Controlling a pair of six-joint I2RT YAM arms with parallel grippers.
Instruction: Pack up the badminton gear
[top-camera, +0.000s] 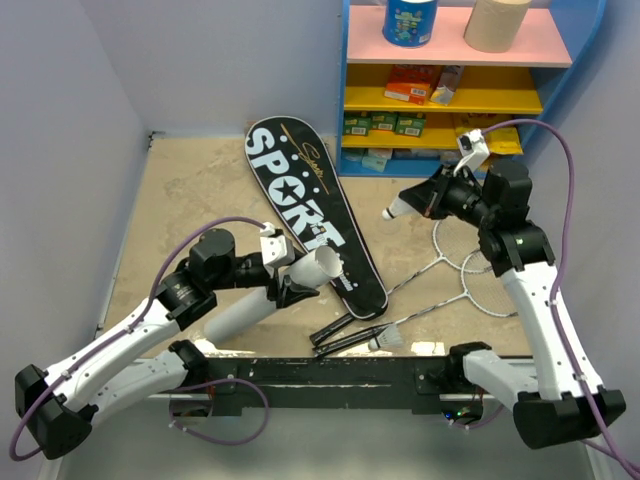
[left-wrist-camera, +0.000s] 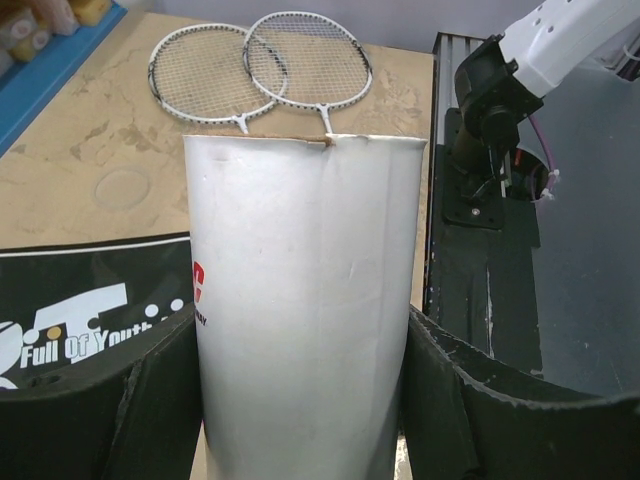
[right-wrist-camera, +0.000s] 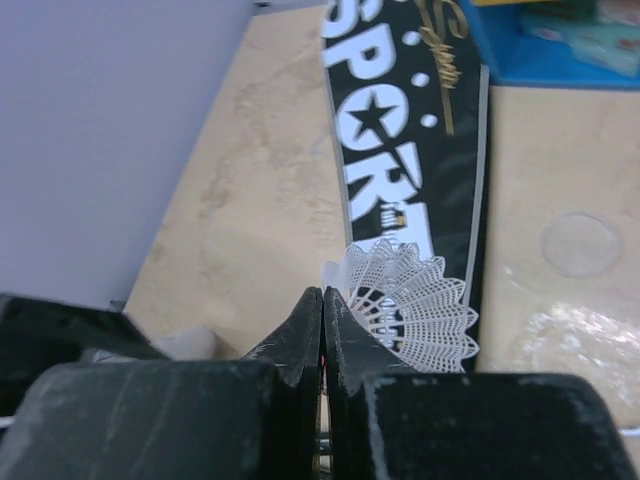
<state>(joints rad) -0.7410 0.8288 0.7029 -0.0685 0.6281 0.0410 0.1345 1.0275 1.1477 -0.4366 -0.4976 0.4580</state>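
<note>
My left gripper (top-camera: 290, 283) (left-wrist-camera: 300, 390) is closed round the long white tube (top-camera: 250, 305) (left-wrist-camera: 305, 300), one finger on each side, and holds it tilted with its open end over the black SPORT bag (top-camera: 310, 215) (left-wrist-camera: 80, 310). My right gripper (top-camera: 412, 207) (right-wrist-camera: 323, 295) is shut, pinching the rim of a white shuttlecock (top-camera: 397, 210) (right-wrist-camera: 415, 305) in the air to the right of the bag. Two white rackets (top-camera: 470, 250) (left-wrist-camera: 300, 60) lie crossed on the table to the right, their black handles toward the near edge. A second shuttlecock (top-camera: 388, 340) lies by the handles.
A blue-framed shelf (top-camera: 347, 80) with small boxes stands at the back right, with a blue-wrapped roll (top-camera: 410, 20) and a beige roll (top-camera: 497, 22) on top. A black rail (top-camera: 330, 378) runs along the near edge. Walls close off the left and back.
</note>
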